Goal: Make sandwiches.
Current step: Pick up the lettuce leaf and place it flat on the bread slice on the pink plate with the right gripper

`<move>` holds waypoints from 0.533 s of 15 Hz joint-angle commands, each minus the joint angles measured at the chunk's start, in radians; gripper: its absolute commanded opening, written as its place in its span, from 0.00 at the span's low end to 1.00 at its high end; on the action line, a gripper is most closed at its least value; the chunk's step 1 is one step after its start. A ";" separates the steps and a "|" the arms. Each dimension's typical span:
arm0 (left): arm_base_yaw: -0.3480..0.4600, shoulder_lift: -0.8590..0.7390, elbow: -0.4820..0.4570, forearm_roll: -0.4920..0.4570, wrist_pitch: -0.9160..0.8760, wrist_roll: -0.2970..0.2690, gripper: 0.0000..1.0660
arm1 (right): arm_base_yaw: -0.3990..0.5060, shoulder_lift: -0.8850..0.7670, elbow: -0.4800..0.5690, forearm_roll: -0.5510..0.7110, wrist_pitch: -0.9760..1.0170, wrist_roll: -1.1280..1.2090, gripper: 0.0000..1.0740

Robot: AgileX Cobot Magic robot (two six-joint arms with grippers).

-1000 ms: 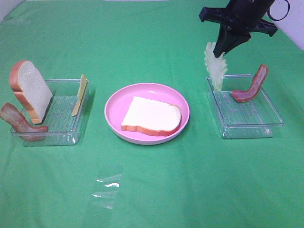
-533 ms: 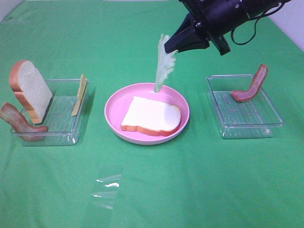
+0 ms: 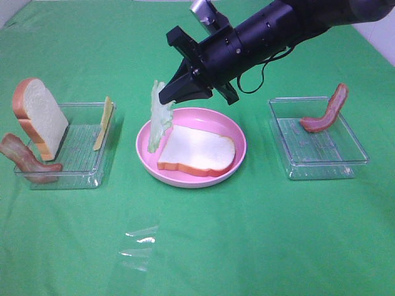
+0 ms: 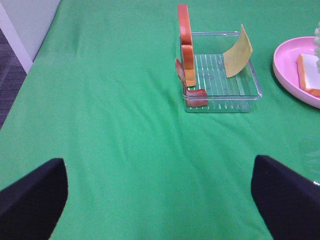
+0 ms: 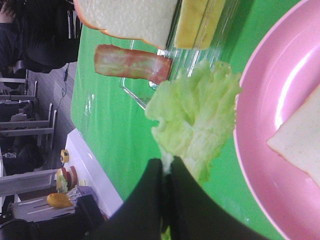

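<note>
Lettuce leaf (image 3: pixel 158 120) hangs from the right gripper (image 3: pixel 165 98). The jaws are pinched fully together on the leaf's upper end, and the frilled body hangs free below them.

Finding 1, orientation: the leaf's long axis runs close to vertical, with a slight slant.

Finding 2, position: the leaf's lower tip sits at the rim of the pink plate (image 3: pixel 241 143), on the side facing the left arm's clear tray (image 3: pixel 74 176). Whether the tip touches the rim cannot be told.

Finding 3, target: the bread slice (image 3: pixel 197 151) lies flat across the plate's middle. It lies below the gripper and toward the plate's centre from the leaf. The leaf hangs at the edge of the bread nearest that rim, not over its face.

Assessment: the coming move turns on that offset. The leaf needs carrying toward the plate's centre and laying over from upright to flat. Released where it hangs, it would probably drape over the rim.

The left gripper (image 4: pixel 157 162) stands wide open and holds nothing. It hovers over the green worktop (image 3: pixel 247 234), well apart from the plate and beyond the left arm's tray. The right arm is plainly the nearer.

Stock remaining: a second bread slice (image 3: pixel 40 117), cheese (image 3: pixel 103 123) and a bacon strip (image 3: pixel 24 159) stand in the left arm's tray. Another bacon strip (image 3: pixel 326 111) rests in the tray (image 3: pixel 321 166) on the plate's opposite side. The sandwich is at its first layer.
</note>
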 commanded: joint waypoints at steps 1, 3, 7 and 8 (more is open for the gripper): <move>0.000 -0.011 -0.001 -0.004 -0.011 -0.003 0.85 | 0.008 0.061 -0.068 0.017 -0.004 0.004 0.00; 0.000 -0.011 -0.001 -0.004 -0.011 -0.003 0.85 | 0.008 0.143 -0.177 -0.008 -0.001 0.030 0.00; 0.000 -0.011 -0.001 -0.004 -0.011 -0.003 0.85 | 0.006 0.163 -0.204 -0.120 0.000 0.070 0.00; 0.000 -0.011 -0.001 -0.004 -0.011 -0.003 0.85 | 0.004 0.163 -0.204 -0.160 0.001 0.082 0.00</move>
